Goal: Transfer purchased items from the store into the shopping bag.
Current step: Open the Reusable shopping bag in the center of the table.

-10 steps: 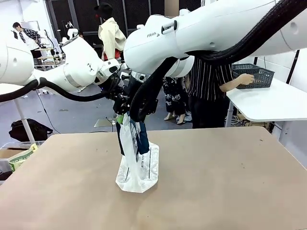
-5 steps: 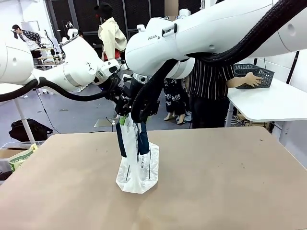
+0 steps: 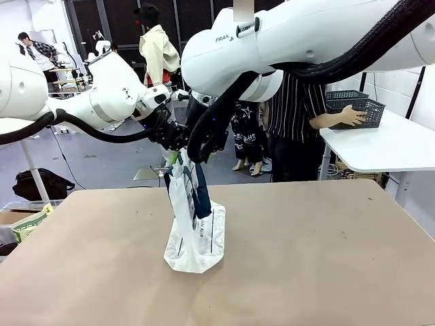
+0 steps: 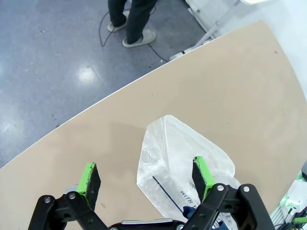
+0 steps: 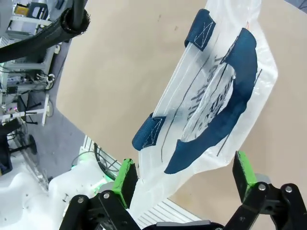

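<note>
Left pincer [image 4: 144, 167], right pincer [image 5: 183, 163] both spread apart, just above upright shopping bag [image 3: 194, 227]; bag near tabletop [image 3: 326, 258] middle, slightly toward left edge.

Translucent whitish plastic shopping bag [image 3: 194, 231]: 1, bearing 2 dark navy strap handles [image 5: 230, 105].
Dark grey lattice-mesh plastic baskets [image 3: 370, 109]: 2.
White robot arms: 2.
Black two-finger grippers with green pads: 2, left gripper [image 4: 144, 175] and right gripper [image 5: 184, 170].
Tables: 2, tan-topped table [image 3: 306, 258] and white table [image 3: 387, 146].
</note>
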